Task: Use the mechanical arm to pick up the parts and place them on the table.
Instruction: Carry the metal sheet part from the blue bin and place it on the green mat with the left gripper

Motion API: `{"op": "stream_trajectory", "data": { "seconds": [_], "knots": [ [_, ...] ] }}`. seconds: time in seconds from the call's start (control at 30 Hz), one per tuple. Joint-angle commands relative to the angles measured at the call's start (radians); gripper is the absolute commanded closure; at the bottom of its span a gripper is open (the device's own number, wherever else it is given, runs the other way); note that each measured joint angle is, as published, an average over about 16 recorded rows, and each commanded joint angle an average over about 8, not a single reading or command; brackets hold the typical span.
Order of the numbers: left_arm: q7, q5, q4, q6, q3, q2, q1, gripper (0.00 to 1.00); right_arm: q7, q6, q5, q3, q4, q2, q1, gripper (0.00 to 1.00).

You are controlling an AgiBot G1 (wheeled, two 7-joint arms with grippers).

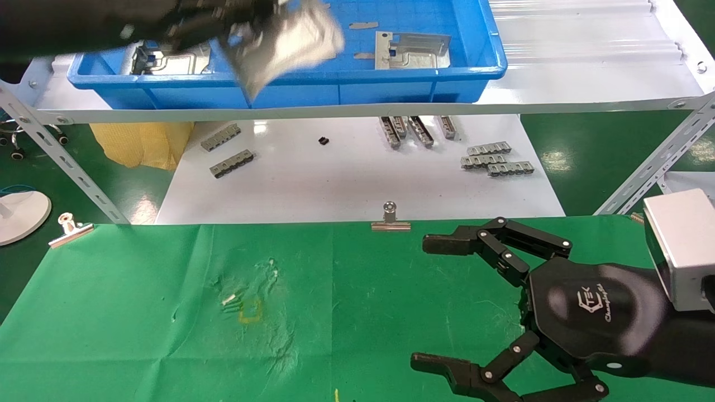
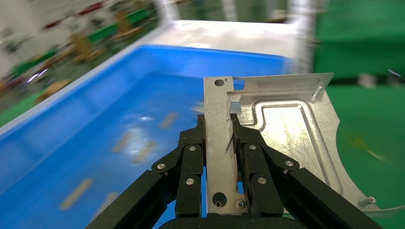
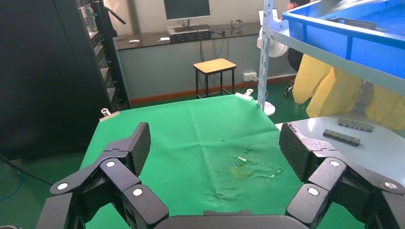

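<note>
At the upper left of the head view you see the left tool (image 1: 234, 28), black with jointed fingers, above the blue plastic tray (image 1: 491, 50) on the white shelf. It is closed on a flat silver-grey stamped metal plate (image 1: 290, 42). In the left wrist view the two fingers (image 2: 191, 162) press one straight edge strip of the plate (image 2: 282, 133), and its wide embossed face stands out to one side, with the curved corner far from the grip. The plate is in the air, touching nothing but the fingers. Two more such plates (image 1: 410, 50) lie in the tray. The green cloth desk (image 1: 139, 312) is lower in the frame, nearer to you, so I judge the coming move goes down and toward you. At the lower right, the right tool (image 1: 447, 301) rests wide open over the cloth, idle.
</note>
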Motion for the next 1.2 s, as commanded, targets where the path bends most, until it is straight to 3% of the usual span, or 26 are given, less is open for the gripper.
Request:
{"op": "stream_trajectory", "data": {
  "seconds": [0.03,0.2,0.4,0.53,0.77,0.83,1.0,1.07,1.13,1.2],
  "knots": [
    [0.057,-0.009,-0.007,0.106,-0.005,-0.037,0.010,1.00,0.000,0.000,0.000,0.000,0.000,0.000,0.000,0.00],
    [0.154,-0.069,-0.152,0.161,0.040,-0.143,0.117,1.00,0.000,0.000,0.000,0.000,0.000,0.000,0.000,0.00],
    [0.253,-0.139,-0.347,0.150,0.159,-0.256,0.286,1.00,0.000,0.000,0.000,0.000,0.000,0.000,0.000,0.00],
    [0.331,-0.118,-0.332,0.134,0.228,-0.255,0.348,1.00,0.000,0.000,0.000,0.000,0.000,0.000,0.000,0.00],
    [0.471,-0.048,-0.179,0.106,0.291,-0.188,0.371,0.98,0.000,0.000,0.000,0.000,0.000,0.000,0.000,0.00],
    [0.506,-0.032,-0.133,0.096,0.301,-0.166,0.369,0.86,0.000,0.000,0.000,0.000,0.000,0.000,0.000,0.00],
    [0.587,-0.012,-0.037,0.064,0.310,-0.114,0.361,0.25,0.000,0.000,0.000,0.000,0.000,0.000,0.000,0.00],
    [0.614,-0.010,-0.006,0.050,0.309,-0.097,0.356,0.07,0.000,0.000,0.000,0.000,0.000,0.000,0.000,0.00],
    [0.637,-0.009,0.023,0.038,0.308,-0.081,0.352,0.00,0.000,0.000,0.000,0.000,0.000,0.000,0.000,0.00],
    [0.653,-0.010,0.049,0.031,0.307,-0.067,0.347,0.00,0.000,0.000,0.000,0.000,0.000,0.000,0.000,0.00]
  ]
}}
